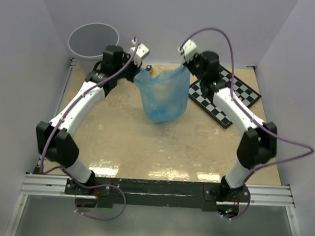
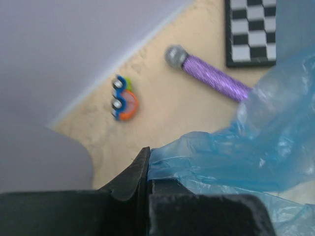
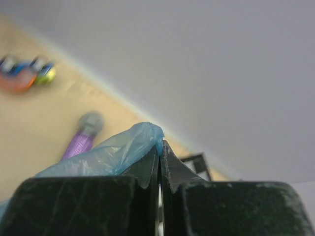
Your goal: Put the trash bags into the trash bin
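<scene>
A blue translucent trash bag (image 1: 162, 96) hangs spread between my two arms above the middle back of the table. My left gripper (image 1: 136, 77) is shut on its left top corner, and the film (image 2: 256, 147) bulges out to the right of my closed jaws (image 2: 147, 169). The right top corner is pinched in my right gripper (image 1: 187, 69), where a blue tuft (image 3: 142, 140) pokes out at the fingertips (image 3: 160, 152). The grey trash bin (image 1: 93, 40) stands at the back left, just behind my left arm.
A black-and-white checkerboard (image 1: 225, 96) lies at the back right under my right arm. A purple glittery microphone (image 2: 209, 73) and a small orange-and-blue toy (image 2: 124, 101) lie on the table near the back wall, behind the bag.
</scene>
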`<state>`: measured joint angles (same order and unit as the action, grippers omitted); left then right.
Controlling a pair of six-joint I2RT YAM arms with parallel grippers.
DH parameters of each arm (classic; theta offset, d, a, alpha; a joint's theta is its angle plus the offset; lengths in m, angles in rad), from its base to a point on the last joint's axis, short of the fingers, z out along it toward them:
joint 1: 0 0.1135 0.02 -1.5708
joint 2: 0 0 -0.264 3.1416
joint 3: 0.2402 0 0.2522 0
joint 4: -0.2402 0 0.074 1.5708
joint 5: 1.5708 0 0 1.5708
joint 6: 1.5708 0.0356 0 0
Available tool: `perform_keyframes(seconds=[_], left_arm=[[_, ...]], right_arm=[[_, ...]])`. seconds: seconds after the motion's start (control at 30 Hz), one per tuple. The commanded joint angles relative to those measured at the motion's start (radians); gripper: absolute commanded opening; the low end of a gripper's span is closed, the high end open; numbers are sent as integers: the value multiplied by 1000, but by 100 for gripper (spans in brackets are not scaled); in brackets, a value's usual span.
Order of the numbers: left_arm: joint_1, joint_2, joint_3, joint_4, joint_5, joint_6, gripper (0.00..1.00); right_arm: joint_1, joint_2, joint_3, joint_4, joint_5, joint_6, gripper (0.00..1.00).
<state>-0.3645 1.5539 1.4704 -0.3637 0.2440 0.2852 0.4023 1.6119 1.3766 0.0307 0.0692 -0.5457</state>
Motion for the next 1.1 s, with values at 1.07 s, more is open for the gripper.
perform_keyframes(seconds=[1.07], left_arm=[[-372, -900, -723, -41, 258, 795, 0]], right_arm=[[222, -1032, -524, -387, -349, -334, 0]])
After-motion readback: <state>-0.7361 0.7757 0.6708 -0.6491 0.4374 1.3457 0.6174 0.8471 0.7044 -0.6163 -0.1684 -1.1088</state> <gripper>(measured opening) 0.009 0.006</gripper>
